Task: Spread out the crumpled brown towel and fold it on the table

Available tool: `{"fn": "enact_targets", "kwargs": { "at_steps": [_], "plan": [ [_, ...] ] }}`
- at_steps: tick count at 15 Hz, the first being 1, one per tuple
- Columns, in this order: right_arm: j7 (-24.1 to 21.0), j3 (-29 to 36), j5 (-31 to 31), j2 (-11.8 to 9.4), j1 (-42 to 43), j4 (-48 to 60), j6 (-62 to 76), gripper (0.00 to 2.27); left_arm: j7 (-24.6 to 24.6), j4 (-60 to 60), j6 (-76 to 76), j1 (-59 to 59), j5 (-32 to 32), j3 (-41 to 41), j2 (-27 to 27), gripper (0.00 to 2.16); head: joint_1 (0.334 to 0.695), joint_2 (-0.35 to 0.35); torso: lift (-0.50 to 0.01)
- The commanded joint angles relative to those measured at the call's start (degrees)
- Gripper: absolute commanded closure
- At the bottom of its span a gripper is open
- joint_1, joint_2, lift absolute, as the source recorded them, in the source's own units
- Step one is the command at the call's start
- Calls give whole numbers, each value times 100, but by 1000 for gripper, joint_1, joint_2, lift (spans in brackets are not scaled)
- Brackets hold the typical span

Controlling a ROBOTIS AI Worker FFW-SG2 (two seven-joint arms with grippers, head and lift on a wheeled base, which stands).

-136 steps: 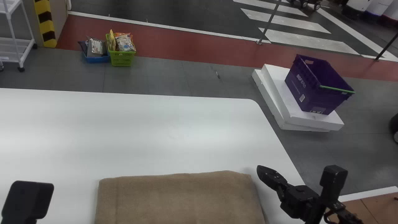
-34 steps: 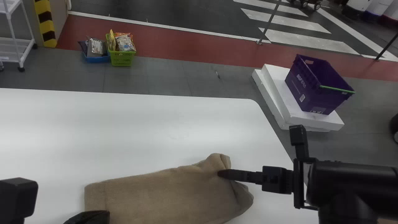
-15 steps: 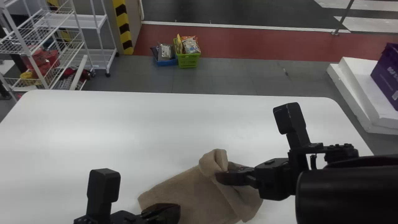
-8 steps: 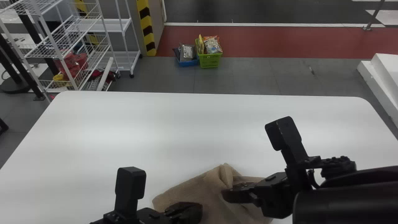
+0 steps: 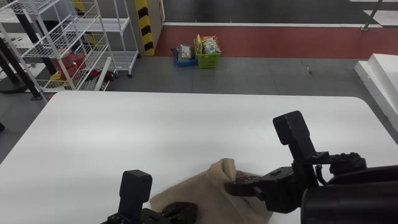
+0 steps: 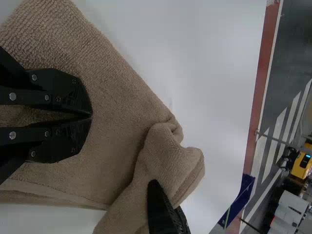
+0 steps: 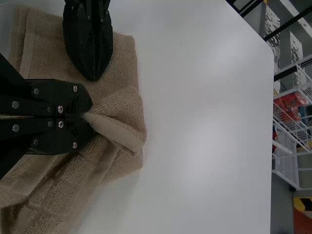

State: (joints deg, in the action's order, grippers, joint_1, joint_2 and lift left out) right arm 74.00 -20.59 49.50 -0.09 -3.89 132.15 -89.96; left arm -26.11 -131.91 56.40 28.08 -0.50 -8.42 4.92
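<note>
Low in the head view my left gripper [image 5: 186, 211] is over the left part of the brown towel [image 5: 205, 189]; my right gripper [image 5: 231, 188] is at the towel's raised, bunched fold on the right. In the left wrist view the left gripper [image 6: 90, 116] has its fingertips together above the flat towel [image 6: 117, 92], with no cloth visibly pinched. The right wrist view has the right gripper [image 7: 90, 116] shut on a fold of the towel [image 7: 119, 131], a loose flap curling out past the tips. The towel's near part is cut off by the head view's bottom edge.
The white table [image 5: 155, 124] extends beyond the towel. On the floor behind it are a green basket [image 5: 208, 60] of packets and a blue tray [image 5: 186, 63]. A white wire rack [image 5: 65, 56] stands at the far left, white blocks [image 5: 381, 81] at the right.
The head view has swung left. Since the oldest frame, the right gripper has come onto the towel and taken hold of its right part, which is now bunched; the left gripper has come over the towel.
</note>
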Motion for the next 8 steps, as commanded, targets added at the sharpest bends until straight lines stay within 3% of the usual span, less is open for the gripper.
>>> {"fn": "enact_targets", "kwargs": {
  "at_steps": [1,5,8],
  "plan": [
    [0,-226,95,14,-60,197,-12,1619,36,34,-54,-4,-117,-55,9,994,695,34,-127],
    [-114,-542,236,14,72,65,-12,1619,36,113,-106,5,-117,-169,0,994,695,60,-127],
    [-668,-762,-72,14,2,-366,-12,1619,36,183,-194,5,-108,-213,-8,994,695,57,-127]
  ]
}}
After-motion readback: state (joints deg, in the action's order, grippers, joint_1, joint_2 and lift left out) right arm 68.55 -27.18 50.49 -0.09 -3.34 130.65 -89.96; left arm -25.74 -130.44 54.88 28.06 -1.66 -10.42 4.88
